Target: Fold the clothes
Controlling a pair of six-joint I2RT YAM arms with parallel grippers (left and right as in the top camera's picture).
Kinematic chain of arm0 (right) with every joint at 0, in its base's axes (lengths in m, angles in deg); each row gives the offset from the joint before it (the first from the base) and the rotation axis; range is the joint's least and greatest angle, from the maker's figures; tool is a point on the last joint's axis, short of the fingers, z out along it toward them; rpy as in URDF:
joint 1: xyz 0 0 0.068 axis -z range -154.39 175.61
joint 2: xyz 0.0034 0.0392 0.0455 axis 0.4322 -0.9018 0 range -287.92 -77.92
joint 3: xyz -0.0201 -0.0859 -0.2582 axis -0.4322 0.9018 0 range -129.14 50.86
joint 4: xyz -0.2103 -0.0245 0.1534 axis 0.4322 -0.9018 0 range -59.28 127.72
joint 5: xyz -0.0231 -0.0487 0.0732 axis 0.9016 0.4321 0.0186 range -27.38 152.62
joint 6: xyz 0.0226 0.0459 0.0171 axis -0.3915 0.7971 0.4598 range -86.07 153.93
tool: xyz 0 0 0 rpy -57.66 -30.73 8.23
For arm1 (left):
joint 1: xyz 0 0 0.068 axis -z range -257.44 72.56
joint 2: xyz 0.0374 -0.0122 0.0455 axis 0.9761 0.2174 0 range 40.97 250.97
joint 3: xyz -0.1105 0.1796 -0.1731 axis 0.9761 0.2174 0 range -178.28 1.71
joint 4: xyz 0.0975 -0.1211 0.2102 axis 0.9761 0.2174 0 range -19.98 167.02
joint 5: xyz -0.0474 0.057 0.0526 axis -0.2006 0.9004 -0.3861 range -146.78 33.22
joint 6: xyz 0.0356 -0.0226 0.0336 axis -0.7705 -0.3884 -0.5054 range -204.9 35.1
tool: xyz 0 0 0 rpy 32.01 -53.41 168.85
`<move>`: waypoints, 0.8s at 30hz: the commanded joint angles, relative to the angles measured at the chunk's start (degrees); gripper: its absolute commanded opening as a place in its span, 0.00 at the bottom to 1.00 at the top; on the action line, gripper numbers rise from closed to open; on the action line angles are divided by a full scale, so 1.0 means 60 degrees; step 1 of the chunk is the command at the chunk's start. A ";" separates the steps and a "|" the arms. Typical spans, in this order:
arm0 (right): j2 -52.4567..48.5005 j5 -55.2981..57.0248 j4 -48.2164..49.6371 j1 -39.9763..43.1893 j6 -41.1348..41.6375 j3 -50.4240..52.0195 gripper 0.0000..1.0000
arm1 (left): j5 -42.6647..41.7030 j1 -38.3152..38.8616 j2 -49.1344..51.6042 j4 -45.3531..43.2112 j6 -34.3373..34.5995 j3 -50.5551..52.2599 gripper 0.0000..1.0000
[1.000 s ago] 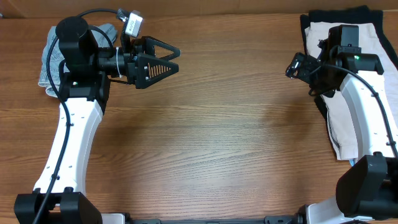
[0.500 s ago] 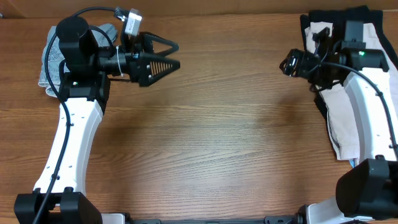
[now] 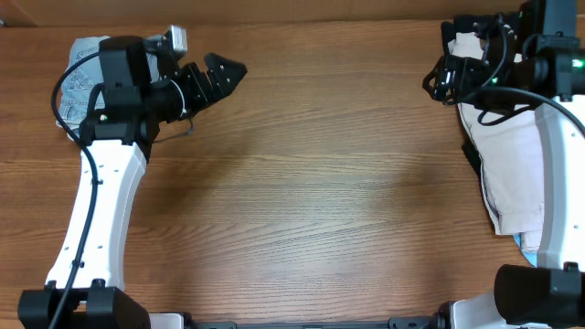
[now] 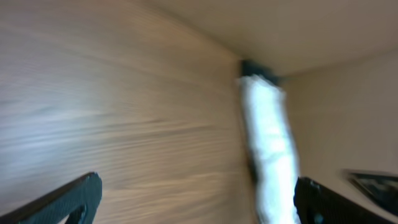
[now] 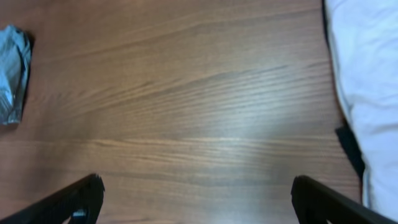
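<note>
Grey garment (image 3: 78, 73): lies crumpled at ten o'clock on the wooden table (image 3: 311, 201), partly under the left arm (image 3: 101, 201).

White garment (image 3: 514, 155): lies at three o'clock along the table's right edge, spread over a dark garment (image 3: 468, 153) showing at its inner border.

Left gripper (image 3: 228, 71): hangs at eleven o'clock, just right of the grey garment, pointing toward three o'clock. Holds nothing. Jaws wide in the wrist view, fingers (image 4: 74, 196) at both lower corners. Wrist picture blurred.

Right gripper (image 3: 437, 80): hangs at one o'clock, beside the white garment's upper corner, pointing toward nine o'clock. Holds nothing. Jaws wide in its wrist view, fingers (image 5: 78, 198) far apart above the wood, apart from both garments.
</note>
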 commanded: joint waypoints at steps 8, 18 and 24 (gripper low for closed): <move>0.2029 0.0954 -0.1381 -0.0437 -0.0171 -0.0954 1.00 | 0.6823 0.1016 -0.0066 0.4572 -0.1446 -0.3479 1.00; 0.3923 0.1705 -0.2677 -0.0437 0.0080 -0.0947 1.00 | 0.7424 0.1005 -0.0069 0.6131 -0.1453 -0.3785 1.00; 0.4193 0.1734 -0.2991 -0.0437 0.0080 -0.0940 1.00 | 0.7541 0.1005 -0.0036 0.6073 -0.1443 -0.3657 1.00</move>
